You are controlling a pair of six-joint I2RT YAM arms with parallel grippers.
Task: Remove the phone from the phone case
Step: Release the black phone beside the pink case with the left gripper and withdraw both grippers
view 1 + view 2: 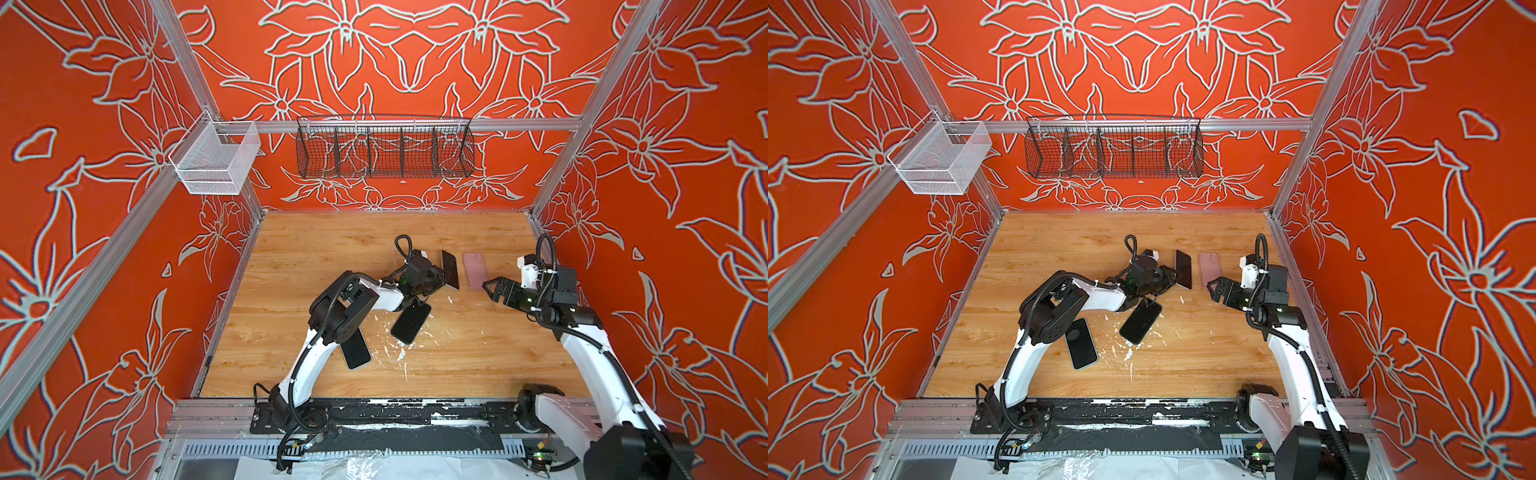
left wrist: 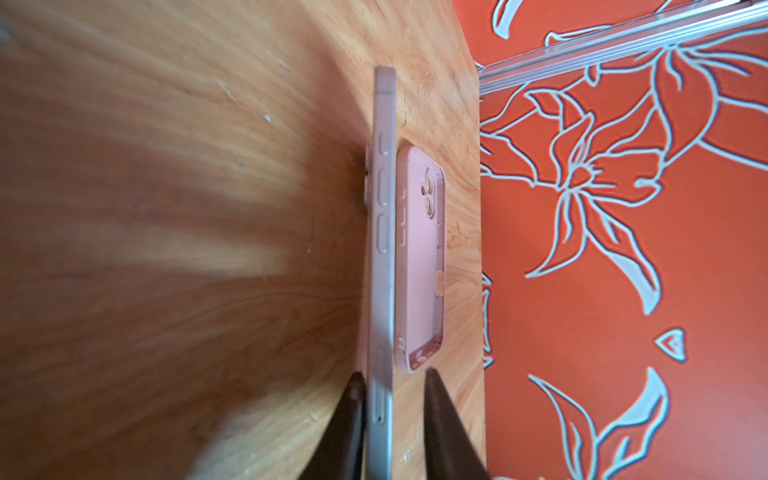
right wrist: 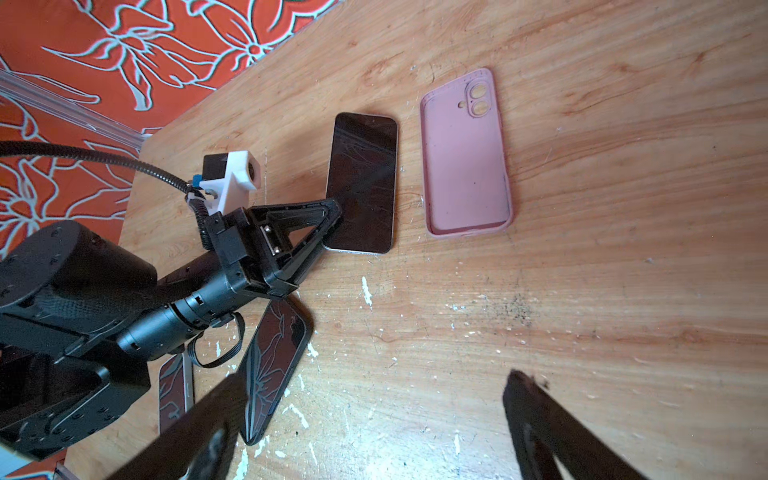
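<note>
Phone is out of the pink case, tipped up on edge just beside it. Left gripper fingers are parted around its end, with a gap on one side. Right gripper is spread wide and empty. Judgement: stiff, slick, fragile glass that may topple, so pinch across the flat faces.

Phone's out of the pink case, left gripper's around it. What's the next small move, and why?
Probably let the left gripper open wider and back away, so the phone settles flat on the table. The phone is up on edge between the fingers, with a gap at one of them, and the pink case lies empty beside it.
</note>
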